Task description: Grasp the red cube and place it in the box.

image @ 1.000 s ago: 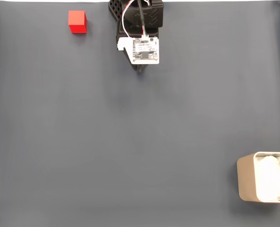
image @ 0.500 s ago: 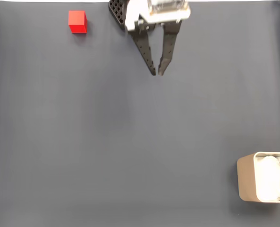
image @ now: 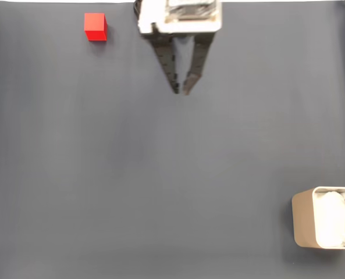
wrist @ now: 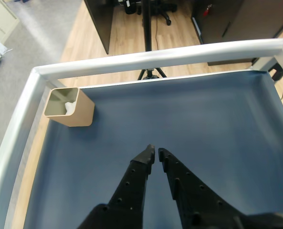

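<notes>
1. Red cube, small, bright and plain-faced, sits on the dark blue-grey tabletop at the upper left of the fixed view, touching nothing.
2. To its right, well apart, the black two-finger pincer reaches down from the top edge, its tips almost together and gripping nothing; the wrist view shows the narrow gap.
3. At the lower right stands the pale beige rectangular box with white lumpy padding.
</notes>
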### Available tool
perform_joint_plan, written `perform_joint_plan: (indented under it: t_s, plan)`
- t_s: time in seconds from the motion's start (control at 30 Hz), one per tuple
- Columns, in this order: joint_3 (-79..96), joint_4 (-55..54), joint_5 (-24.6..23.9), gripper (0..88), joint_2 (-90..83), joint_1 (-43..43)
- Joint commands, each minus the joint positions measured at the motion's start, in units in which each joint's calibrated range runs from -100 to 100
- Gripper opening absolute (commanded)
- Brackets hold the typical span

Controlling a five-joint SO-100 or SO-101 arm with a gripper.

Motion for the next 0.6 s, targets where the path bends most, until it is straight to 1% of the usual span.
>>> perform_joint_plan:
  t_s: [0.0,0.3,0.57]
  plan:
    - [-2.9,1.2,0.2,0.0,0.9,4.0]
    - [-2.6,2.3,-1.1,0.0,2.3,13.7]
    - [2.3,2.5,-2.5,0.0,1.0,23.3]
